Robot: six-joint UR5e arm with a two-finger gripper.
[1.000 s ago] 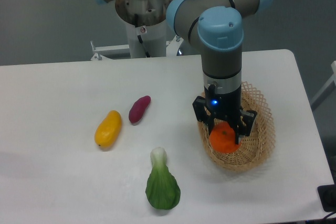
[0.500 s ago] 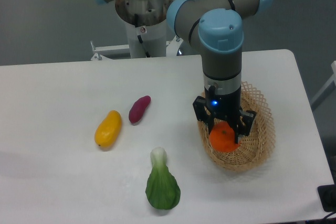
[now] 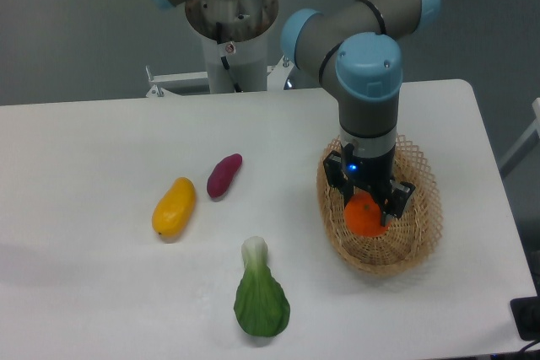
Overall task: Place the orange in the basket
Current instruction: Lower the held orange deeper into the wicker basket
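The orange (image 3: 364,218) is a small round bright-orange fruit held between the black fingers of my gripper (image 3: 368,211). The gripper is shut on it and points straight down over the middle of the basket (image 3: 422,233), a tan oval wicker basket at the right of the white table. I cannot tell whether the orange touches the basket floor. The gripper body hides the orange's top.
A yellow-orange mango-like fruit (image 3: 173,206) and a purple sweet potato (image 3: 224,175) lie at centre left. A green bok choy (image 3: 260,295) lies near the front edge. The robot base (image 3: 228,14) stands behind the table.
The gripper has moved a little lower with the orange, still over the basket.
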